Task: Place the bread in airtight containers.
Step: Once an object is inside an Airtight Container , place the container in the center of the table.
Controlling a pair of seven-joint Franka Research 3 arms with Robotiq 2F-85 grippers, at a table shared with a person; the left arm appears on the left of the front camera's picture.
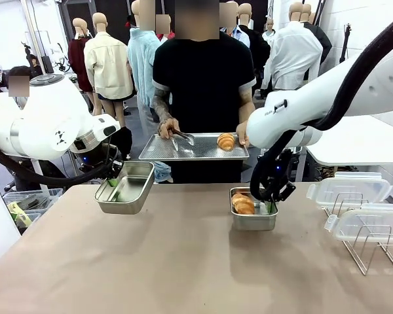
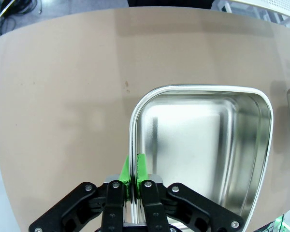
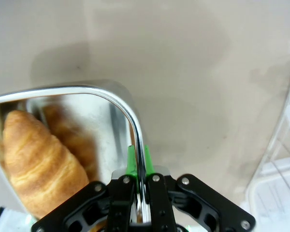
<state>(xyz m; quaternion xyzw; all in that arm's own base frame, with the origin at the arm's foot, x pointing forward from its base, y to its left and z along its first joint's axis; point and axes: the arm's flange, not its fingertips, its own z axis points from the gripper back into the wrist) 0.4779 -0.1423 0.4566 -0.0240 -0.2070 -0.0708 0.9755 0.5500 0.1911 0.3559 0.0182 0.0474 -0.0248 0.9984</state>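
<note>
Front view, left of centre: my left gripper (image 1: pixel 111 178) has its green pads pinched together on the rim of the empty steel container (image 1: pixel 126 190). The left wrist view confirms it, with the thin wall sandwiched between the pads and nothing inside the box. From the front it looks tilted, maybe lifted a bit off the table (image 1: pixel 183 261); I can't tell for sure.

Right of centre: my right gripper (image 1: pixel 270 204) is clamped the same way on the near-right rim of the second steel container (image 1: pixel 254 221), which is held just above the table. One croissant (image 1: pixel 243 204) lies inside it, toward the left half of the box. In the right wrist view that croissant sits lower left, with what looks like its reflection on the shiny wall.

Upper centre: the person across the table holds a perforated tray (image 1: pixel 193 150) level at waist height. One hand (image 1: pixel 168 126) is at the end where the tongs (image 1: pixel 182 137) lie, the other hand (image 1: pixel 242 135) at the opposite end. The second croissant (image 1: pixel 226 141) is on the tray, near that opposite end.

Far right: two clear lids (image 1: pixel 350 190) rest on a wire rack (image 1: pixel 373 252), well apart from both containers.
</note>
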